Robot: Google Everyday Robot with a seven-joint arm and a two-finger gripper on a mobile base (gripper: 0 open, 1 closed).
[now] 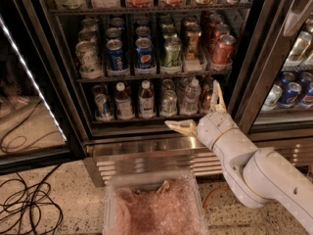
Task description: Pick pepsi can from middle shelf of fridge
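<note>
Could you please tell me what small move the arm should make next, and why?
Probably lift the gripper up and leftward in the view. Its jaws are open, but it hangs in front of the bottle shelf, below the middle shelf and right of the pepsi can, which stands untouched at the front of its row.

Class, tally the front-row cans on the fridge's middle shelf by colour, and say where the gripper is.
Blue: 2, the pepsi can and the lettered blue can
Green can: 1
Brown can: 1
Red can: 1
Silver can: 1
Total: 6
Gripper: jaws open, below the middle shelf, before the bottles.
</note>
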